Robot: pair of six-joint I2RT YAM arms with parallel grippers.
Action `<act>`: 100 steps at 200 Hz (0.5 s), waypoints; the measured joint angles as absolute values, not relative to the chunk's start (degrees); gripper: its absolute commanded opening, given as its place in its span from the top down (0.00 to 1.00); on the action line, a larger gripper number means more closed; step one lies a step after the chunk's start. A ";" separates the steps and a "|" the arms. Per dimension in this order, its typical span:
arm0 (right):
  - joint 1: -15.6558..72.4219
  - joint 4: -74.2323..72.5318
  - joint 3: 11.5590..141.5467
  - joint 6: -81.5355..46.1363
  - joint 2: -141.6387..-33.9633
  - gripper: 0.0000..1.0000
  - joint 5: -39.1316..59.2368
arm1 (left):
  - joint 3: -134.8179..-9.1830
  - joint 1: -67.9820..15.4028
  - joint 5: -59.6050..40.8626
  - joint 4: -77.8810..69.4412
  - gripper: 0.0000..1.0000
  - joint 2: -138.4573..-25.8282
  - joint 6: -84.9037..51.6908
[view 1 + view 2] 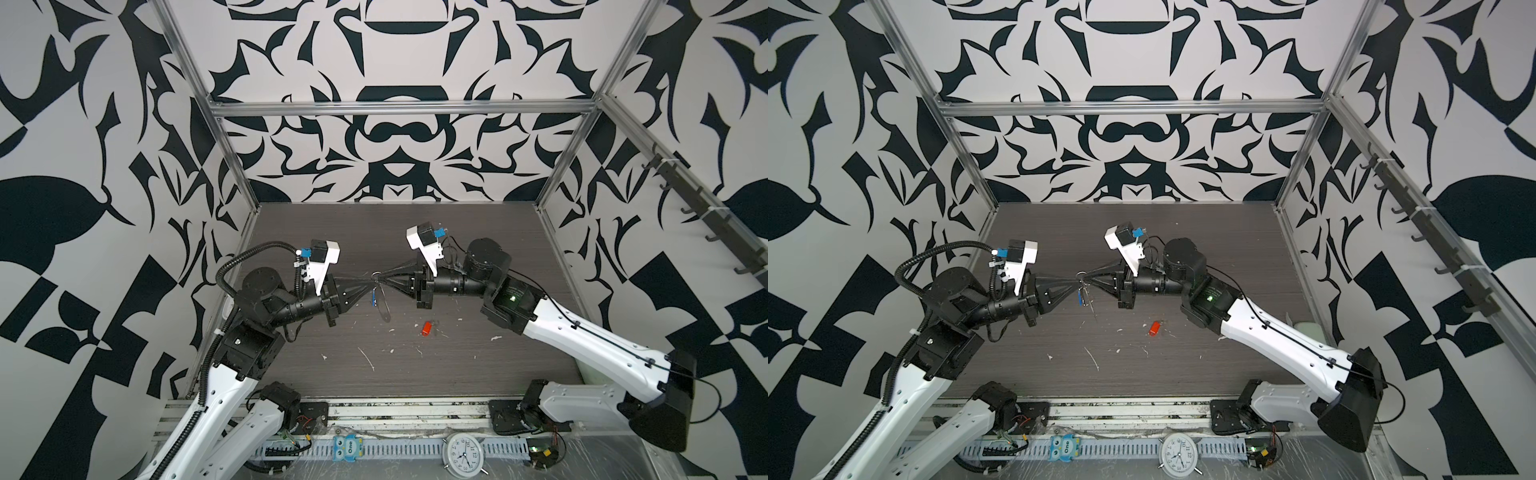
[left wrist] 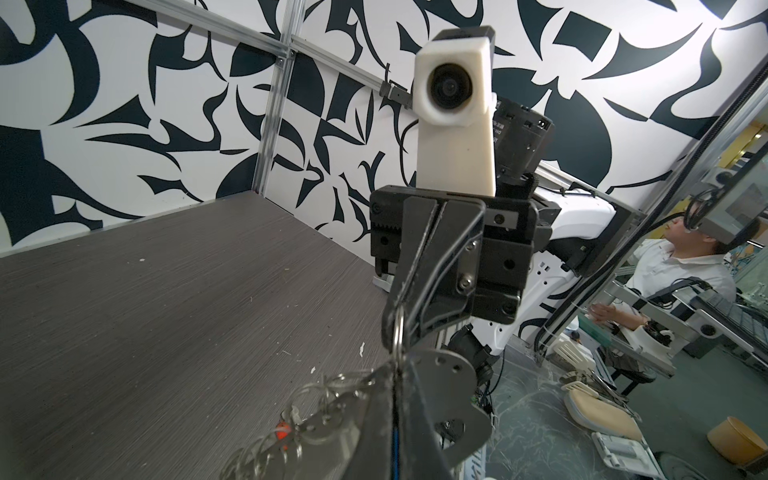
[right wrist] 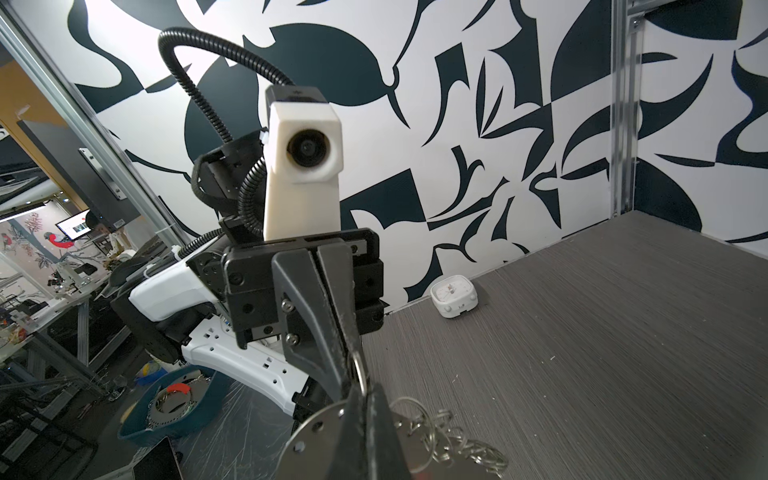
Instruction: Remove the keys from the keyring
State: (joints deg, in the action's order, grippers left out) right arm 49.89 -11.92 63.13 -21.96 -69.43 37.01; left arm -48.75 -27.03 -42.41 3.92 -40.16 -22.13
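Pinched in mid-air over the middle of the desk, between left gripper and right gripper: keyring, a small bunch of silver rings and clips. Both pairs of jaws pressed together on that metal, tips nose to nose and almost touching; impossible to tell which ring sits in which tip. Below the bunch, hanging straight down, long axis vertical, about equally near either arm: blue-tagged key, not yet off. Toward the front edge on the right arm's side, lying flat, well apart from the bunch: red-orange-tagged key, already free. Looks to call for a pull apart along the line joining the two tips, roughly parallel to the front edge. Underneath, dark wood-grain top scuffed with pale flecks; at the left edge, a small white clock; patterned walls well apart from both arms.
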 measured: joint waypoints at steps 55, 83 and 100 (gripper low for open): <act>49.91 -5.23 62.87 -18.17 -65.19 0.58 35.51 | -58.22 -27.05 -41.67 19.00 1.00 -44.05 -16.49; 49.91 -0.80 63.24 -15.18 -62.52 0.56 35.38 | -64.62 -27.05 -42.54 28.53 1.00 -46.89 -12.58; 49.91 2.04 64.29 -13.76 -62.52 0.56 35.33 | -68.55 -27.09 -43.46 34.54 1.00 -48.99 -10.13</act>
State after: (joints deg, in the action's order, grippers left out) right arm 49.91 2.04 64.29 -13.76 -62.52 35.33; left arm -68.55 -27.09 -43.46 34.54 -48.99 -10.13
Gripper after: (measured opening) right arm 0.440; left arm 0.047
